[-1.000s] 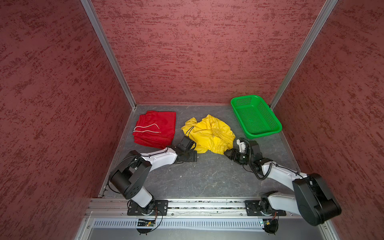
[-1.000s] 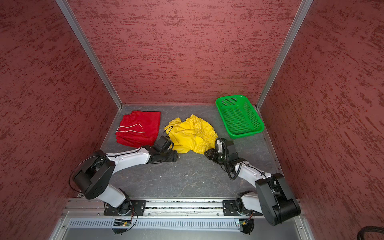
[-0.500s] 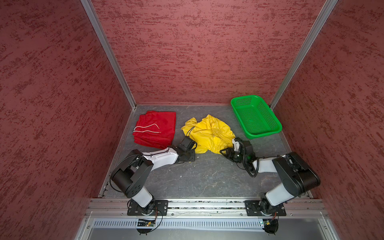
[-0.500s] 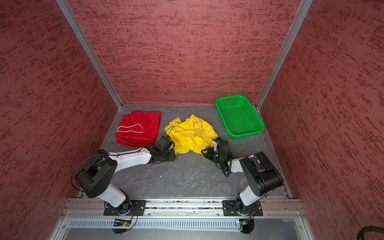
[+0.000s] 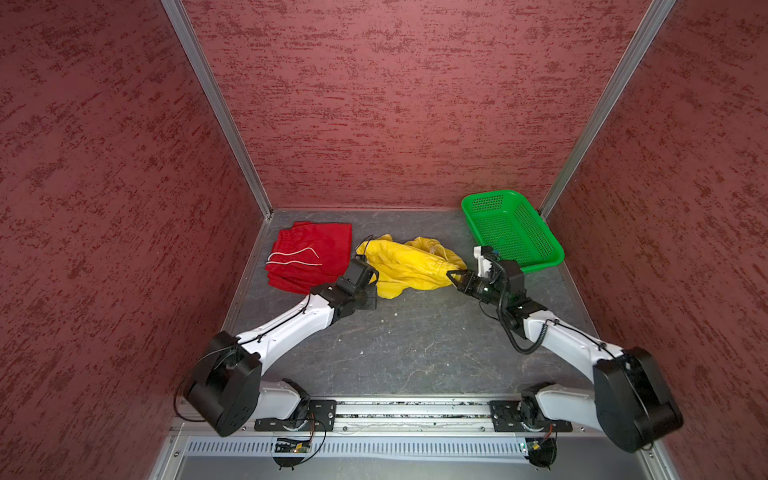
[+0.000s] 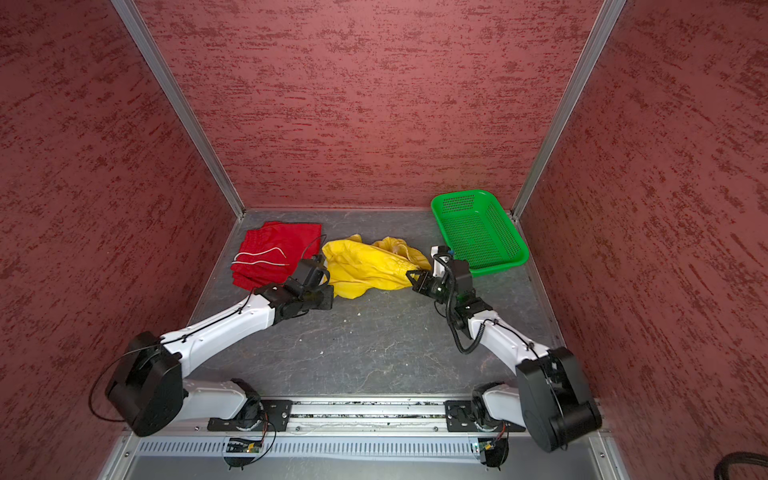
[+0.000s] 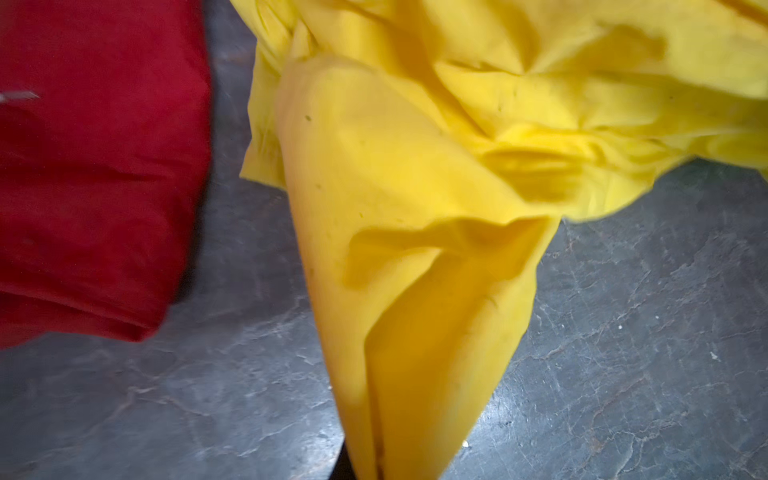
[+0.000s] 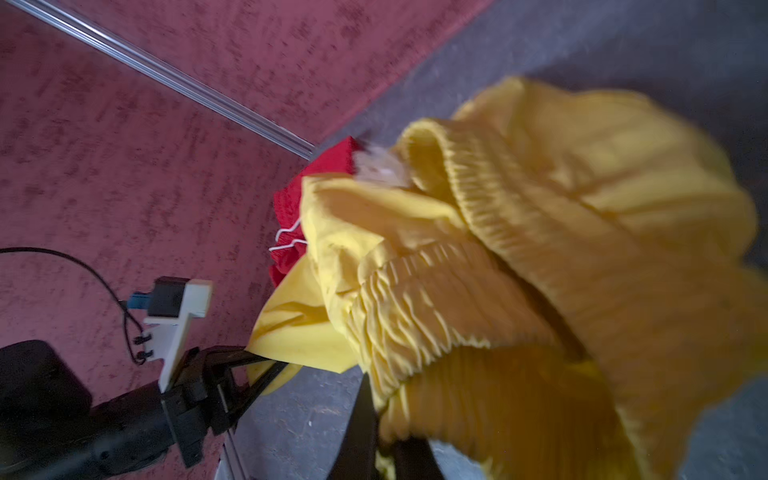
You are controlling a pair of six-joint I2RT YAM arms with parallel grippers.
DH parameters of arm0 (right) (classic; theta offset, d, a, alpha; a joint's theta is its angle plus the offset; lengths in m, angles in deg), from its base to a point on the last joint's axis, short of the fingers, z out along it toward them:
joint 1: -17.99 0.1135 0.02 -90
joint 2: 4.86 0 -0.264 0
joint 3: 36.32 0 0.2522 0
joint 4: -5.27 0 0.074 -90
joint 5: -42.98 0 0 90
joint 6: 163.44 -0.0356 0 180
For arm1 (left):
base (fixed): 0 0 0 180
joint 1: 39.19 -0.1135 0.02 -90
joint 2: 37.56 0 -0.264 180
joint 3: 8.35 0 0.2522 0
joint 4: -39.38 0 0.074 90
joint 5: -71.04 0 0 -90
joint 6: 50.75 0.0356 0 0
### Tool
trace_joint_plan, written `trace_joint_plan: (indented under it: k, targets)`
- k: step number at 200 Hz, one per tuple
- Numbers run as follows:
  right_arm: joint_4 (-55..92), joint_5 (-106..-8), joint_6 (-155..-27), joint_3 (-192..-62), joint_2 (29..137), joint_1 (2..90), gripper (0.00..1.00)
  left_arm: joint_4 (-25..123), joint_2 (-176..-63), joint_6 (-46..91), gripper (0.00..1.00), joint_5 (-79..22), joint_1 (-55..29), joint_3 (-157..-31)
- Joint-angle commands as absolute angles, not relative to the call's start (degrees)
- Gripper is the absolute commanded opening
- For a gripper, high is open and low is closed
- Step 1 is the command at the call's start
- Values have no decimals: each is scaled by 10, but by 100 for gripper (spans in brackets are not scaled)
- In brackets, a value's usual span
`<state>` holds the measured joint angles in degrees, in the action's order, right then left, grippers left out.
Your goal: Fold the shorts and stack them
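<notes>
Both sets of fingers are pinched almost shut on the yellow shorts (image 5: 409,266). The left fingers (image 7: 343,467) hold a narrow tail of plain cloth, and the right fingers (image 8: 357,424) hold a bunch at the ribbed elastic waistband. The garment hangs crumpled between the two grips, partly resting on the counter (image 5: 415,340).

The first risk is slip. Each pinch takes only a little slippery fabric, so a sharp pull apart may strip one end free and drop the shorts back into a heap.

The second is a bad pair of grips. One looks like a leg edge and the other the waist, so spreading may give a twisted diagonal sheet, not a flat one. I cannot tell how many layers each pinch traps, and a single layer would let the rest sag and open.

The third is the neighbours. The folded red shorts (image 5: 309,257) lie just beside the left fingers on the side away from the right ones. A sweep that way, or trailing yellow cloth, may rumple that finished fold. The green basket (image 5: 511,232) sits close behind the right fingers and could be nudged on a swing outward.
</notes>
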<state>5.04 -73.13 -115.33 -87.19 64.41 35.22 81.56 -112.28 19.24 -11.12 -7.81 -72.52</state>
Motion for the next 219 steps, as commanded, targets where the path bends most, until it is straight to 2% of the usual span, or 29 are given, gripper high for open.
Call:
trace_joint_plan:
  k: [1,33,60,80,102,123,148,181,219]
  targets:
    - [170,-742,-1106,-937,589,325,0,879,-1071,273,8,-89,-114,-758]
    - [244,-784,-1088,-1022,544,291,0,915,-1016,356,9,-73,-161,-787]
    - [252,-841,-1107,-1071,541,290,0,929,-1012,381,17,-95,-186,-776]
    - [234,-870,-1145,-1073,548,289,0,946,-1026,357,34,-118,-186,-768]
    - [260,-833,-1163,-1049,551,290,0,943,-1023,315,65,-129,-186,-751]
    - [262,-811,-1166,-1013,562,289,0,924,-1011,296,76,-149,-187,-734]
    - [222,-854,-1177,-986,574,290,0,912,-1005,308,78,-189,-185,-731]
    - [194,-912,-1175,-961,560,290,0,839,-1003,416,79,-291,-158,-731]
    - [184,-966,-1199,-931,541,290,0,730,-1030,594,77,-340,-57,-739]
